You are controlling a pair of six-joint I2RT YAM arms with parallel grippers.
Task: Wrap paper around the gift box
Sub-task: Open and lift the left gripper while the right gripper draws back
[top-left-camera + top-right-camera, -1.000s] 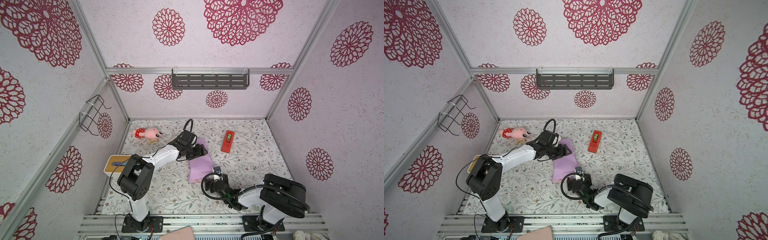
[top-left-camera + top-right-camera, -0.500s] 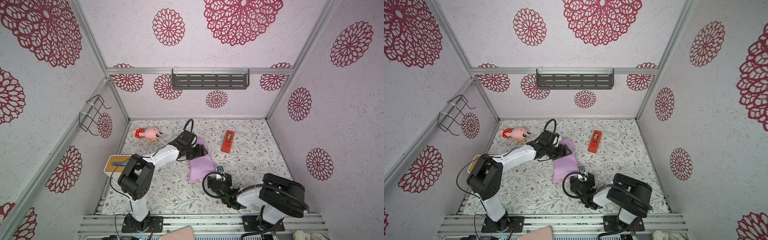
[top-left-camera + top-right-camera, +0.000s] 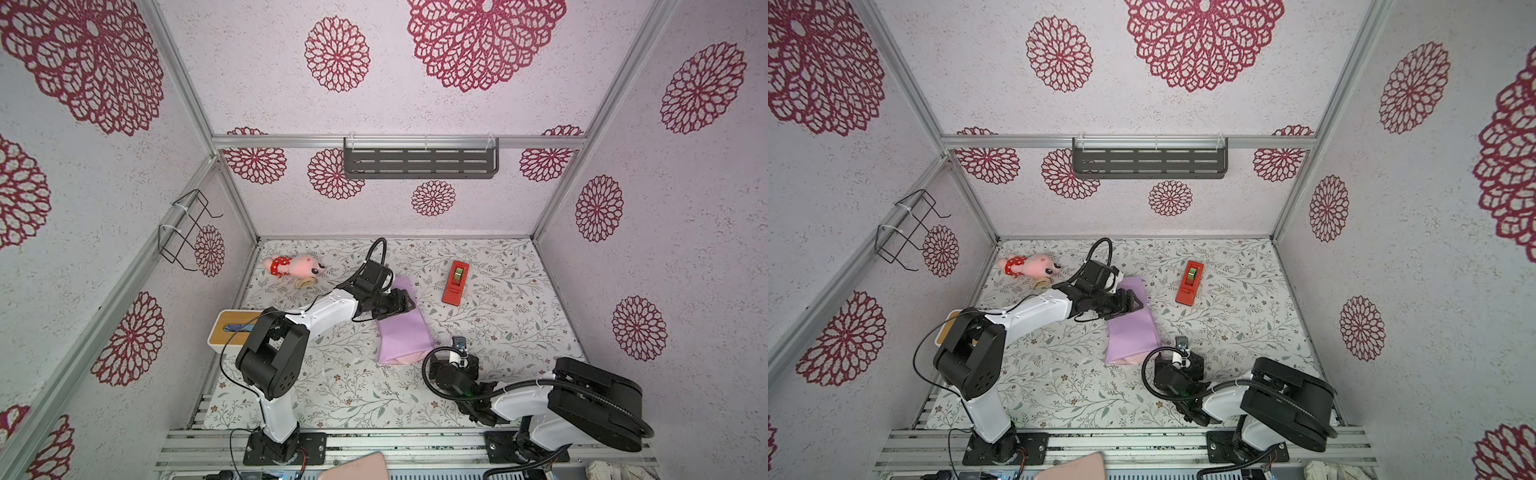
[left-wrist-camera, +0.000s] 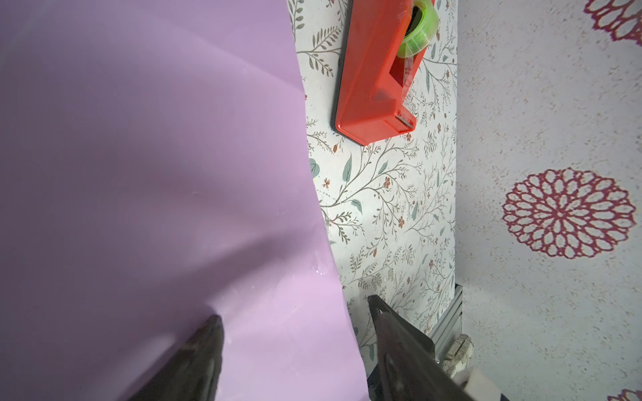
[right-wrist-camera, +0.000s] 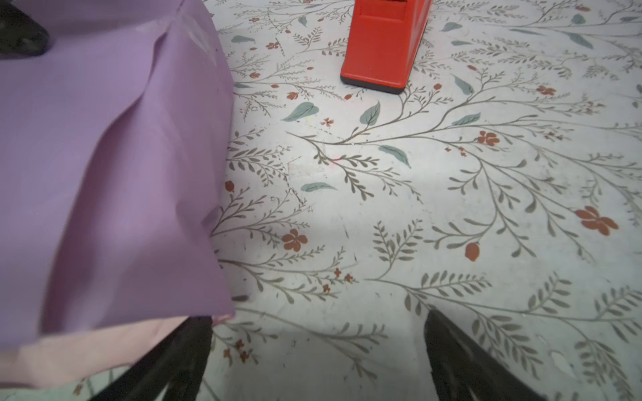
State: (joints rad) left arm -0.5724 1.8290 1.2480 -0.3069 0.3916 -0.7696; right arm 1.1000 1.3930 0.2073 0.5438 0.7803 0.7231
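— What's the left claw [image 4: 293,309] up to?
— Its jaws stand apart and grip nothing. One finger is over the far half of the paper [image 3: 401,332], the other past its edge, above the surface [image 3: 498,324].
— And the right claw [image 5: 316,317]?
— Spread wide and empty too, low by the near corner, where a pink flap [image 5: 87,354] sticks out from under the lilac.
— Where's the gift box?
— Can't see it. The sheet lies folded into a long bundle mid-surface and humps up, so I'd guess the box is inside.
— So what stage is this?
— I reckon the long sides are wrapped and the ends are left to do. Next, the right claw needs to close on that pink flap and fold it up while the left presses the bundle down. The red tape dispenser [image 3: 456,282] stands well apart, beyond the bundle.
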